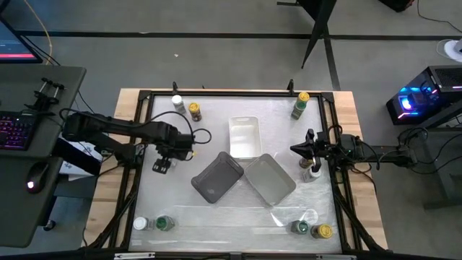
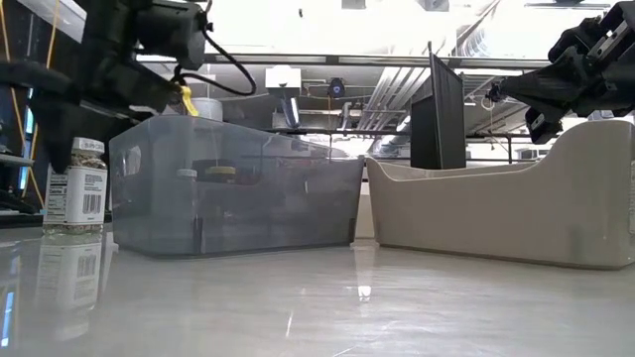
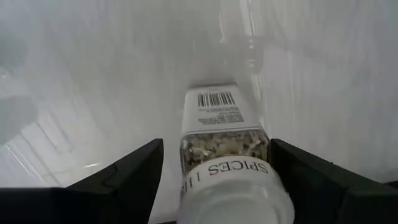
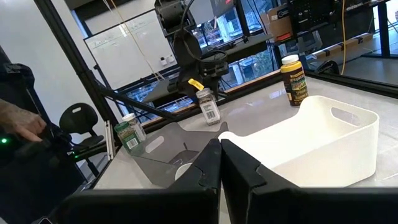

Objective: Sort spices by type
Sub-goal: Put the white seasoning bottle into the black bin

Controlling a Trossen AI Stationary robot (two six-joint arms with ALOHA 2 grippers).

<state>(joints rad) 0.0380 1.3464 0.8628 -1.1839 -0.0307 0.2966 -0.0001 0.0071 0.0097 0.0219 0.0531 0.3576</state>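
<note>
A spice jar with a white lid [image 3: 221, 124] stands upright on the table left of the trays, and also shows in the low view [image 2: 76, 188] and the right wrist view [image 4: 209, 107]. My left gripper [image 1: 162, 165] is open just above it, its fingers over either side of the lid and apart from it. My right gripper [image 4: 221, 149] is shut and empty, held above the table's right side [image 1: 297, 149] near another white-lidded jar [image 1: 312, 172]. Other jars stand far left [image 1: 195, 110], far right [image 1: 301, 105], near left [image 1: 164, 223] and near right [image 1: 323, 231].
A white tray [image 1: 244, 136], a dark grey tray [image 1: 216, 177] and a light grey tray [image 1: 271, 179] stand in the table's middle. A black frame [image 1: 216, 92] runs round the table. A person's hand [image 4: 18, 124] shows beyond the table's edge.
</note>
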